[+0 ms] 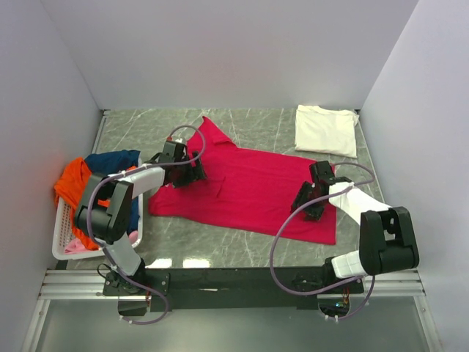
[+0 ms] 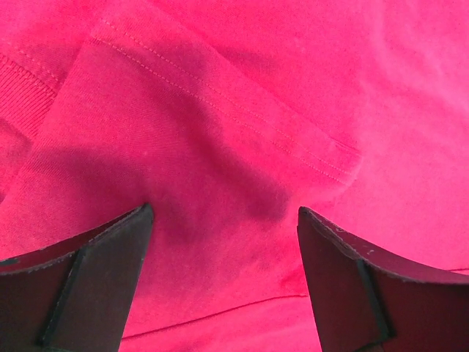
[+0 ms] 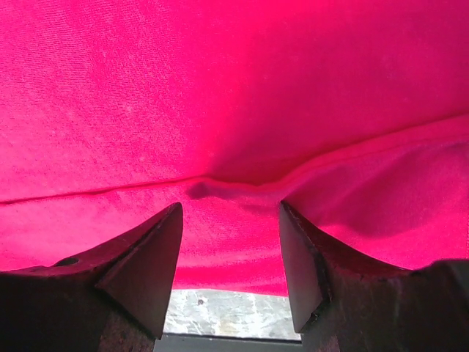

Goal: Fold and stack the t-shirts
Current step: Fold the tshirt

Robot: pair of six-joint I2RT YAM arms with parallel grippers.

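A crimson-pink t-shirt point(image 1: 249, 187) lies spread across the middle of the marble table. My left gripper point(image 1: 192, 174) is open over its left part, near a sleeve; in the left wrist view the fingers point(image 2: 110, 271) straddle flat crimson cloth point(image 2: 220, 147) with a stitched sleeve hem. My right gripper point(image 1: 308, 205) is open at the shirt's right near edge; in the right wrist view its fingers point(image 3: 146, 257) stand either side of the hem point(image 3: 231, 242), with table showing below. A folded cream-white t-shirt point(image 1: 326, 130) lies at the back right.
A white slatted basket point(image 1: 67, 238) stands at the left edge, holding orange point(image 1: 71, 183), navy point(image 1: 111, 160) and pale pink point(image 1: 75, 246) shirts that spill over its rim. Grey walls close in the table on three sides.
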